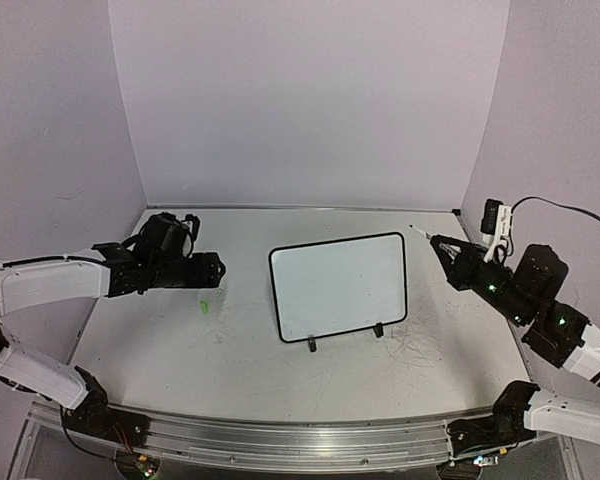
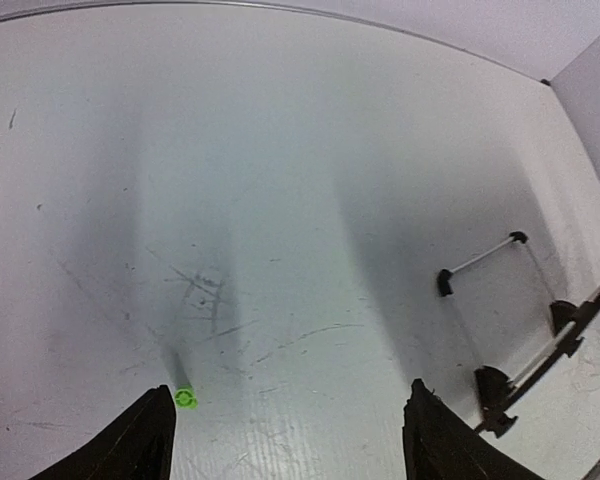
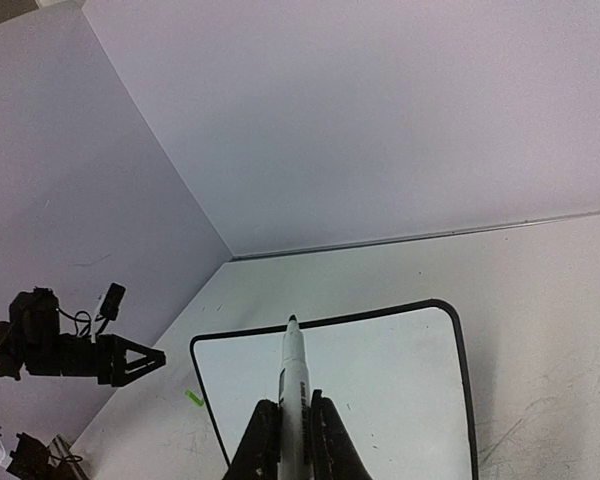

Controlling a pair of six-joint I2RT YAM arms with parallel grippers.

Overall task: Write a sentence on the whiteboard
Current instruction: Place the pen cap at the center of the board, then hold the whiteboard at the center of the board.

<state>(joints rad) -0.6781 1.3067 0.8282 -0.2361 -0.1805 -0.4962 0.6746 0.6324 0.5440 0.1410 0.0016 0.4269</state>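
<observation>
I saw no words on the whiteboard (image 1: 340,285) yet, so all the writing was left to do. It stood in the middle of the scratchy white table (image 1: 170,350) on two small black feet. It was flat and smooth, with a thin black frame and round corners. My right gripper (image 3: 293,420) squeezed a thin white marker (image 3: 294,365) with a dark tip. My left gripper (image 2: 290,400) had its fingers spread wide, holding nothing. A tiny green bit (image 2: 185,398), maybe the cap, lay just beside one finger.

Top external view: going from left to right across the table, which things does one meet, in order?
Left tool → whiteboard → marker → right tool, which holds the marker.
</observation>
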